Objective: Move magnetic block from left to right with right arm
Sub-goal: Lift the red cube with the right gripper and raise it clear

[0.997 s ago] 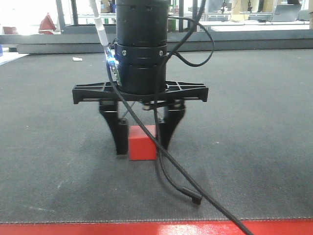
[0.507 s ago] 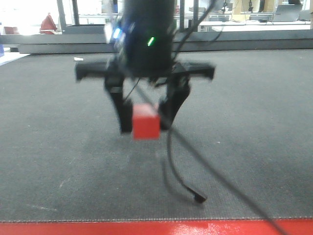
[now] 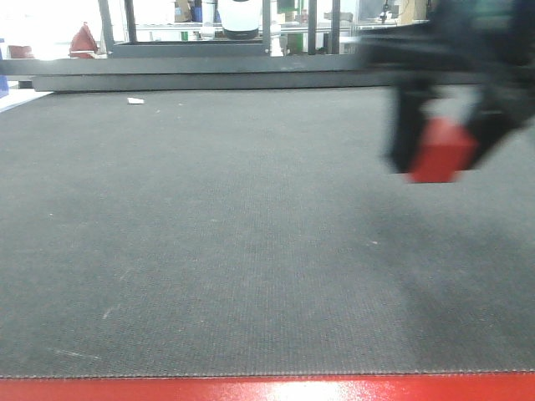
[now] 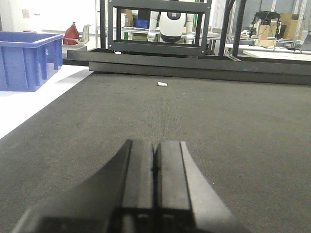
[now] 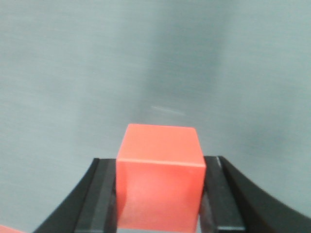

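Observation:
The magnetic block (image 3: 443,150), a small bright-red cube, hangs above the dark mat at the right of the front view, blurred by motion. My right gripper (image 3: 447,138) is shut on it, one black finger on each side. In the right wrist view the magnetic block (image 5: 160,179) fills the space between the two fingers (image 5: 99,199) and touches both, with grey mat far below. My left gripper (image 4: 155,167) is shut, its pads pressed together with nothing between them, high over the mat.
A dark grey mat (image 3: 209,251) covers the table, with a red strip (image 3: 251,389) along its near edge. A blue crate (image 4: 29,58) stands at the far left beyond the mat. A small white scrap (image 4: 162,84) lies near the mat's back edge before a black metal frame (image 4: 160,48).
My right gripper has lifted the red block off the mat and carried it from the centre to the right side of the front view.

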Tool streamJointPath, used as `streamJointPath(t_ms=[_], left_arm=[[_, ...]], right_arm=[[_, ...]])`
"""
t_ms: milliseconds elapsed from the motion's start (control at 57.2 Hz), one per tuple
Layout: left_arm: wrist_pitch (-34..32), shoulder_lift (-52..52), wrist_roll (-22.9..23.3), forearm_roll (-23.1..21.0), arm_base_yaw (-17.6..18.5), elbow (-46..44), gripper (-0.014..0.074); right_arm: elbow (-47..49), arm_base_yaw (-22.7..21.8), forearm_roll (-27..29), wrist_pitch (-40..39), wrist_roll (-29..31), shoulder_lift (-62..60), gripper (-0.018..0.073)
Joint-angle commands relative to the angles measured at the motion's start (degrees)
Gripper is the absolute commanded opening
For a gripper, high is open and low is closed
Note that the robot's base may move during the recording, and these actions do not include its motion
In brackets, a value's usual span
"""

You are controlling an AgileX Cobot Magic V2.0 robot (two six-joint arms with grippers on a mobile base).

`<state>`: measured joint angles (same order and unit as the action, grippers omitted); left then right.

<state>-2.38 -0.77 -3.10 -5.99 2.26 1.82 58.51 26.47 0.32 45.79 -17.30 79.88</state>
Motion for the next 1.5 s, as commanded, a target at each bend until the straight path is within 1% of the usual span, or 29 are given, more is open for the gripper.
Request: streamJointPath(t_ms=[0,52,122,192,315,385,525,612,752,1137,1241,1486], left_arm=[[-5.20,-0.67,0.12,-0.27,0.21,0.44,-0.0126],[-5.20,-0.67,0.12,-0.27,0.21,0.44,-0.0126],[-5.20,-0.67,0.12,-0.27,0.21,0.44,-0.0126],[-5.20,-0.67,0.12,-0.27,0.21,0.44,-0.0126],[-5.20,-0.67,0.12,-0.27,0.21,0.44,-0.0126],[-5.20,-0.67,0.12,-0.27,0.21,0.44,-0.0126],[-5.20,-0.67,0.12,-0.27,0.21,0.44,-0.0126],[-5.20,-0.67,0.12,-0.27,0.21,0.44,-0.0126],[-5.20,-0.67,0.12,-0.27,0.21,0.44,-0.0126],[-5.20,-0.67,0.12,-0.27,0.21,0.44,-0.0126],[-5.20,-0.67,0.12,-0.27,0.21,0.44,-0.0126],[-5.20,-0.67,0.12,-0.27,0.21,0.44,-0.0126]], right_arm=[[-3.88,-4.18,2.60,-7.34,6.57,-7.34,0.0293],[-6.76,-6.78,3.34,-10.03,8.69,-10.27,0.0293],[-10.14,-10.34,3.27,-13.85,10.00,-14.26,0.0293],[-13.31,-12.90,3.27,-16.97,10.00,-17.36,0.0293],[-18.56,-17.90,2.62,-25.00,10.00,-23.58,0.0293],[-21.62,-20.26,1.92,-30.23,10.00,-27.06,0.0293],[-26.92,-23.25,0.07,-38.72,10.00,-33.54,0.0293],[-29.31,-23.74,-1.83,-41.28,10.00,-37.49,0.0293],[-32.43,-23.74,-4.70,-41.81,10.00,-44.87,0.0293],[-40.27,-23.74,-4.85,-43.15,10.00,-65.53,0.0293],[-40.35,-23.74,-4.85,-43.17,10.00,-67.33,0.0293],[-40.35,-23.74,-4.85,-43.17,10.00,-67.39,0.0293]])
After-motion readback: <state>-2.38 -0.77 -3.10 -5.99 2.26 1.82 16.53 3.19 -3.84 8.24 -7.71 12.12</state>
